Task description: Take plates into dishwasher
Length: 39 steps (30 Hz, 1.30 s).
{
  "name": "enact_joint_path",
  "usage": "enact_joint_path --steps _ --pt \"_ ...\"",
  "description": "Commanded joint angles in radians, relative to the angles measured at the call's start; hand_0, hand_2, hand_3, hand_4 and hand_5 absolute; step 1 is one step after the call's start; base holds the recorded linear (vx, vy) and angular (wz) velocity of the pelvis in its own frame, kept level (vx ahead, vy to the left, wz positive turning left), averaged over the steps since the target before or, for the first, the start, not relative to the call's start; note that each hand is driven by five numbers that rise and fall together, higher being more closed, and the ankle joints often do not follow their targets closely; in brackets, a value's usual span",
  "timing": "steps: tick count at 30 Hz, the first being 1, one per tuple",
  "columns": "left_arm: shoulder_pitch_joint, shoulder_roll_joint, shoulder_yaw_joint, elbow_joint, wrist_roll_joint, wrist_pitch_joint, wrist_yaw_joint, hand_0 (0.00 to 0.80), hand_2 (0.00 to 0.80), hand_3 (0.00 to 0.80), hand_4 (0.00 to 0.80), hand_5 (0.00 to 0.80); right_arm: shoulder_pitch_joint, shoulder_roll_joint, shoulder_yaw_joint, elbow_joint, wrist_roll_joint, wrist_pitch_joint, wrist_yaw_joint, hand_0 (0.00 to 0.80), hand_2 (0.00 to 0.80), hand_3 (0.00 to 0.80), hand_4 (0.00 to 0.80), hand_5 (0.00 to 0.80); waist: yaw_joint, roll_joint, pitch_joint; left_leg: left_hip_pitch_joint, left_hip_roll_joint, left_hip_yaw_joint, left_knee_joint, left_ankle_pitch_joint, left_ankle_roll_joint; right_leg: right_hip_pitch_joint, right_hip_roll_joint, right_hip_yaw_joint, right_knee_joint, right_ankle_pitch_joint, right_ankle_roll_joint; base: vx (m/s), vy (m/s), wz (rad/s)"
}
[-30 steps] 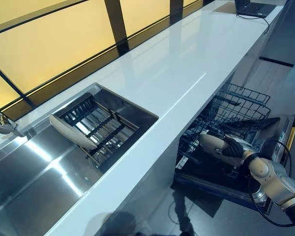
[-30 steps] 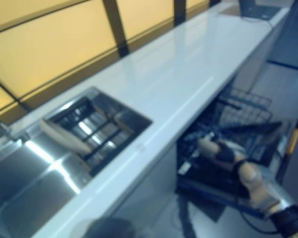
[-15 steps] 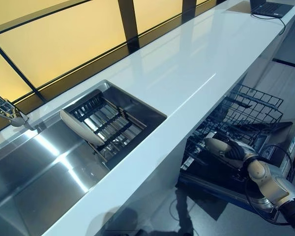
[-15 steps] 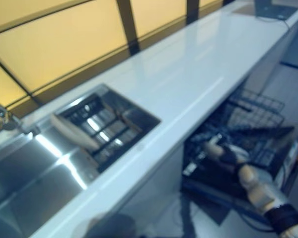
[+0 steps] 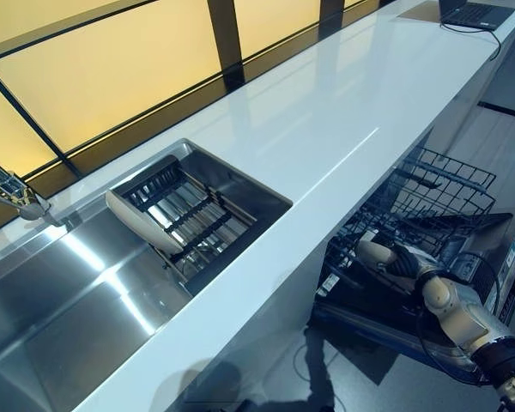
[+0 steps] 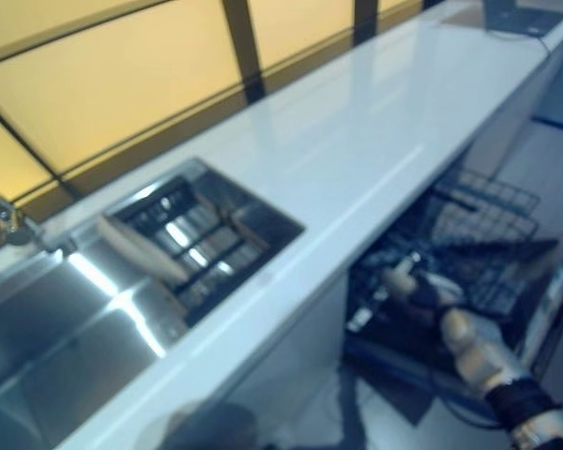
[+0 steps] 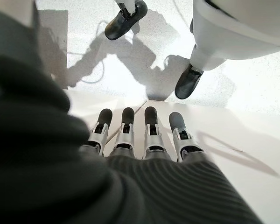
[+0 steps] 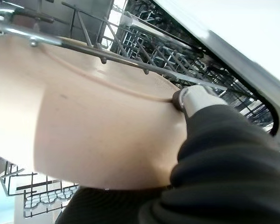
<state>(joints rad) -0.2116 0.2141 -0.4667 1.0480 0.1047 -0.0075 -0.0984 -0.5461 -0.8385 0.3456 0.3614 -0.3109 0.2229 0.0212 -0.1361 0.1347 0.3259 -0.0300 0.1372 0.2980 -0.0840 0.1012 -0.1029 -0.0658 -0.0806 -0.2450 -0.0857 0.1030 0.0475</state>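
White countertop (image 5: pixel 326 120) runs long beside a steel sink (image 5: pixel 60 300), where one beige plate (image 5: pixel 142 223) leans in the drying rack (image 5: pixel 193 225). Down at the open dishwasher (image 5: pixel 429 223), the right hand (image 5: pixel 403 260) grips a second plate (image 8: pixel 84 126) among the rack wires, thumb pressed on it. Left hand (image 7: pixel 140 135) hangs idle, fingers straight.

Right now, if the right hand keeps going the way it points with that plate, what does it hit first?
Probably the wires of the dishwasher rack. The right hand holds the beige plate with its edge already under a rack wire; depth beyond is unclear.
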Motion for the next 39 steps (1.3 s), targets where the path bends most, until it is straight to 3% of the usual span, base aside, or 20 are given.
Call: enact_joint_path --steps 1,27,39 --pt "-0.067 0.067 -0.042 -0.007 0.025 -0.003 -0.005 0.0 0.0 0.0 0.0 0.0 -0.1 0.047 0.074 0.01 0.009 -0.012 -0.015 0.8 0.8 0.8 0.8 0.8 0.026 -0.08 -0.001 0.026 -0.015 0.039 0.003 -0.042 -0.015 0.006 -0.034 -0.016 0.023 -0.049 0.054 0.0 0.0 0.0" --pt "-0.077 0.08 -0.067 -0.016 0.03 0.006 -0.024 0.0 0.0 0.0 0.0 0.0 -0.184 0.073 0.127 0.175 0.035 0.025 0.001 0.8 0.8 0.8 0.8 0.8 0.056 -0.072 -0.006 0.024 -0.025 0.014 -0.003 -0.042 -0.009 0.01 -0.033 -0.026 0.027 -0.048 0.053 -0.002 0.0 0.01" --pt "-0.084 0.088 -0.059 -0.01 0.041 0.005 -0.026 0.0 0.0 0.0 0.0 0.0 -0.182 0.075 0.143 0.217 0.014 0.085 0.098 0.8 0.8 0.8 0.8 0.8 0.063 -0.086 -0.007 0.027 -0.023 0.008 -0.003 -0.042 -0.007 0.017 -0.032 -0.03 0.029 -0.047 0.052 -0.003 -0.003 0.01"
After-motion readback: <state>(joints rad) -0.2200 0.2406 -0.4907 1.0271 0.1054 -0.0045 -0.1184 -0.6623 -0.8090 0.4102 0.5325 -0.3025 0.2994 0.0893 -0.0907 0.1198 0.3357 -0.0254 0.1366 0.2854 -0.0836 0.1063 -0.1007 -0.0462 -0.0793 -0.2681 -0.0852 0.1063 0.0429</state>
